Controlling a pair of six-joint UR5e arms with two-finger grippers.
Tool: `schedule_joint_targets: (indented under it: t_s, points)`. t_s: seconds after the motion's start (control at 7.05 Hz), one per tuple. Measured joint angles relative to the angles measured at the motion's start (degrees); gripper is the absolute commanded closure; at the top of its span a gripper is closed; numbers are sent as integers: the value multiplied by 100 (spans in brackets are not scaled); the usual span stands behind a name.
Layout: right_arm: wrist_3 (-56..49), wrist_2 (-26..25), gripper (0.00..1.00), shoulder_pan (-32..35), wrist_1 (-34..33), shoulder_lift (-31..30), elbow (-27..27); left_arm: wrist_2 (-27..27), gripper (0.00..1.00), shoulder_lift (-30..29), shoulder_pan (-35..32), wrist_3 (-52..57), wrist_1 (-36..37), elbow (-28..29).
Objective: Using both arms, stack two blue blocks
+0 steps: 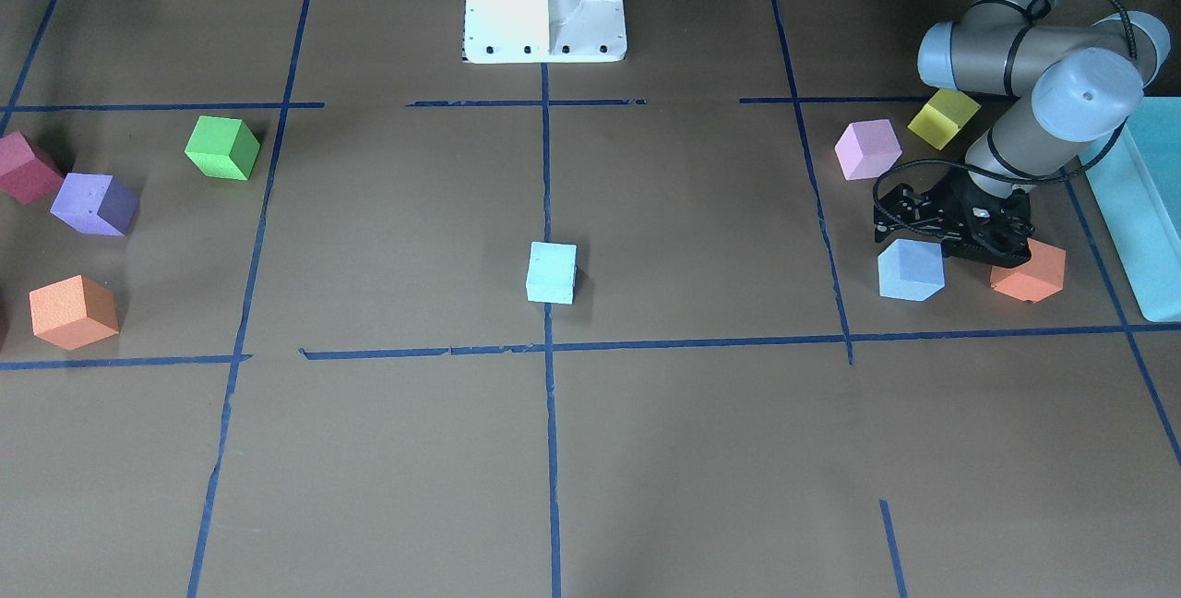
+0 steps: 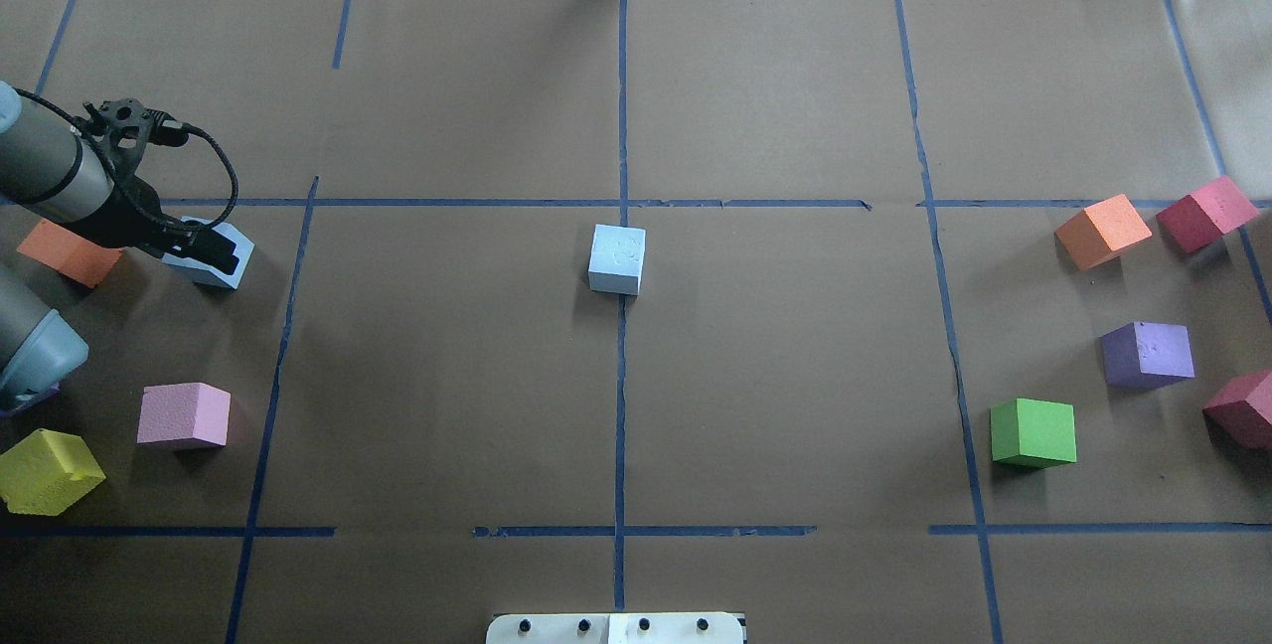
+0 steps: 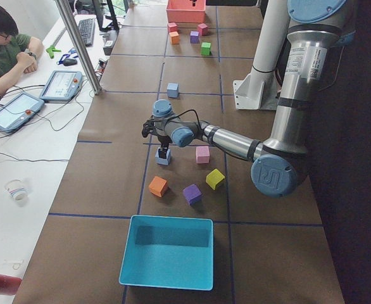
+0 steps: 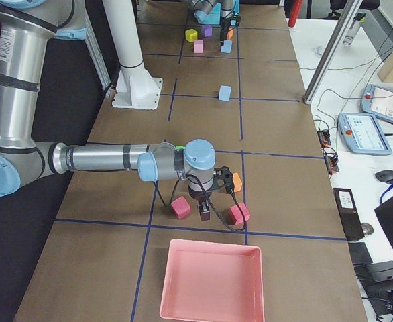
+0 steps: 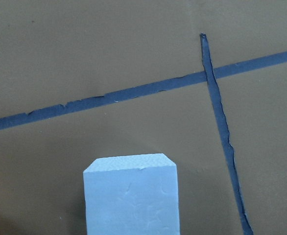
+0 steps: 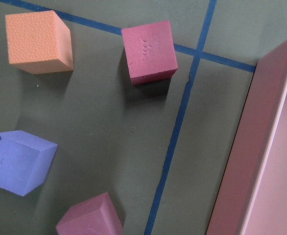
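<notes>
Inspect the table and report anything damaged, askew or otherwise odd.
Only minor wear. The pale blue block under the left gripper has dents in its top face, and a crimson cube shows similar marks. The blue tape line is ragged, with gaps. Nothing is spilled.

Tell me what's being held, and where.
Cannot tell. The left gripper is down at the periwinkle-blue block, but no view shows whether it grips.

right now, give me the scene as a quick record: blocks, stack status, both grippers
centre block: pale cyan block, alone on the middle tape line
second block: periwinkle block, on the robot's left side
stacked: no, the two lie far apart
left gripper: down at the periwinkle block, grip cannot be told
right gripper: near the pink tray, far from both blocks, whether open or closed cannot be told
</notes>
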Motion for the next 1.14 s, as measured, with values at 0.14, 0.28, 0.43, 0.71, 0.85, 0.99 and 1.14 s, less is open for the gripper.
schedule_joint_targets:
  t_s: [0.14, 0.28, 0.43, 0.71, 0.85, 0.99, 1.14]
  points:
    - [-2, 0, 0, 0, 0, 3, 0, 160, 0, -9, 5, -14, 2, 16]
    - [0, 0, 0, 0, 0, 6, 0, 333, 0, -35, 8, -28, -1, 69]
    - [-1, 0, 0, 0, 0, 6, -1, 406, 0, -89, 17, -34, -4, 162]
    - [-6, 0, 0, 0, 0, 1, -1, 441, 0, -226, 105, -35, -18, 407]
    - [-6, 0, 0, 0, 0, 1, -1, 445, 2, -284, 164, -29, -30, 519]
    - [-7, 0, 0, 0, 0, 3, 0, 444, 39, -325, 202, -13, -35, 596]
    - [-5, 0, 0, 0, 2, 6, 0, 440, 58, -357, 216, 2, -37, 624]
